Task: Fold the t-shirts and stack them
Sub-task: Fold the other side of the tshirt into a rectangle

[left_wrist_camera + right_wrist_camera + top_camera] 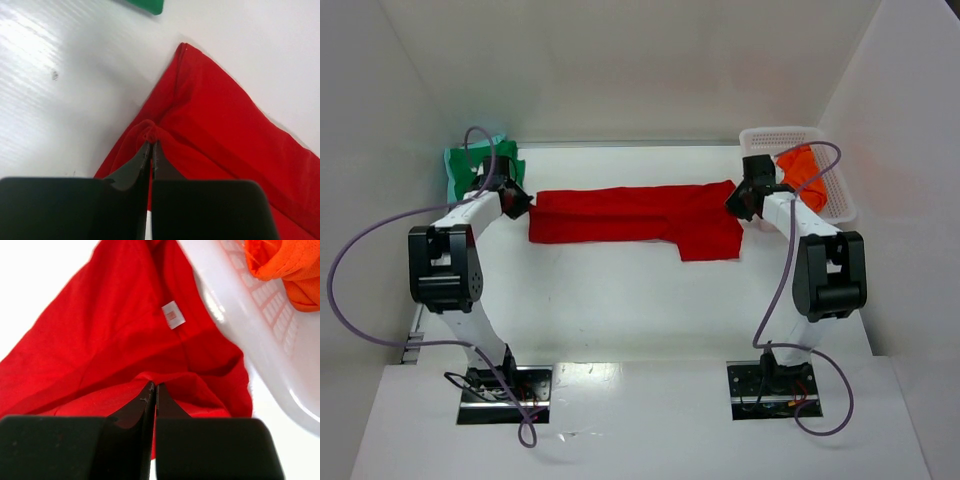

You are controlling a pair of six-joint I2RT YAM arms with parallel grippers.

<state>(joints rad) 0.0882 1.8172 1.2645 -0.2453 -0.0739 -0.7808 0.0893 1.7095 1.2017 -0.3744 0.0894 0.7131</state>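
Only a white tag on the red t-shirt, its print unreadable.

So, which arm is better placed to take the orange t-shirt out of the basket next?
Probably the right. The right fingers are shut on the red t-shirt beside the basket holding the orange t-shirt; the left fingers pinch its opposite end, far from the basket.
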